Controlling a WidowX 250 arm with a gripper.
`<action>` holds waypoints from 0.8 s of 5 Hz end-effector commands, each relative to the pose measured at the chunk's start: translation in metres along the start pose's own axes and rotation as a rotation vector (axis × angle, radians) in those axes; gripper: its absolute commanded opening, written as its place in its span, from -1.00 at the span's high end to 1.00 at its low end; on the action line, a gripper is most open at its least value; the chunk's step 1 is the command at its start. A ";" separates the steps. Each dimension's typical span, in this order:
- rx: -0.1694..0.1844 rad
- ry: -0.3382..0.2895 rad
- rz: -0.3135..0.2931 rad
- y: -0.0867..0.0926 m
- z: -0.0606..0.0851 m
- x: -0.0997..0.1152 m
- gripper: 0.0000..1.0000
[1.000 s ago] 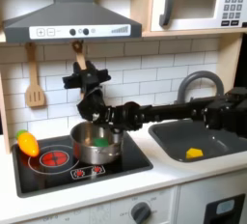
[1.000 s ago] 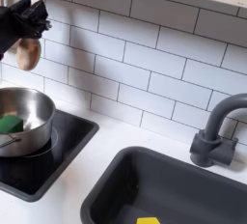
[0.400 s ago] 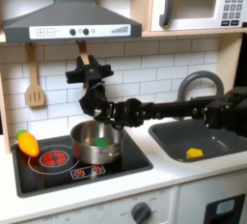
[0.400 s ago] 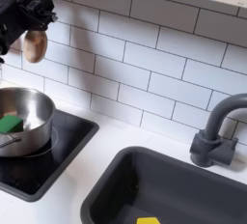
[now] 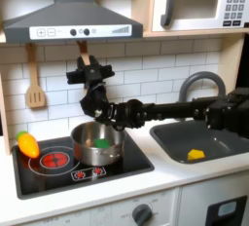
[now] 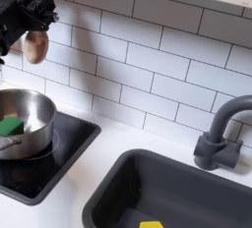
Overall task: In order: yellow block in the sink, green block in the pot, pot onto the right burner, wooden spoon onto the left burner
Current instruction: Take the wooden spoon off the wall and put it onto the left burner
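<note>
Tiled wall [image 5: 146, 69] up top, sink [image 5: 204, 140] holding the yellow block [image 5: 195, 154]. Pot [image 5: 96, 143] on the burner, green block [image 5: 100, 143] inside. The hand [image 6: 30, 16] clamps the wooden spoon [image 6: 35, 43] against the wall.

we see a toy play kitchen. behind it is a wall [image 5: 146, 69] of white subway tiles with grey grout. a grey range hood [image 5: 70, 18] hangs over a black stove top [image 5: 83, 169] with red burner rings, a microwave [image 5: 199, 1] sits at upper right, and a dark sink [image 5: 199, 142] with an arched faucet [image 6: 221, 134] lies in the white counter.
</note>
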State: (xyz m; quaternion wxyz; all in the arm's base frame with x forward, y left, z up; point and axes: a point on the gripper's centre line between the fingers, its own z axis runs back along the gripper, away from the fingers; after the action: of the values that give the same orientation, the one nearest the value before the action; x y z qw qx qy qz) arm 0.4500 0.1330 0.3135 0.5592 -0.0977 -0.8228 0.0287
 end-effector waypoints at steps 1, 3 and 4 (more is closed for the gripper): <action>0.003 0.019 -0.005 0.002 0.005 -0.004 1.00; 0.013 0.133 -0.005 0.002 0.009 -0.037 1.00; 0.011 0.125 -0.013 0.002 0.005 -0.033 1.00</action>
State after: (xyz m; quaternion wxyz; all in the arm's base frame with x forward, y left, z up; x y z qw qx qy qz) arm 0.4558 0.1312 0.2747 0.6152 -0.0906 -0.7826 0.0285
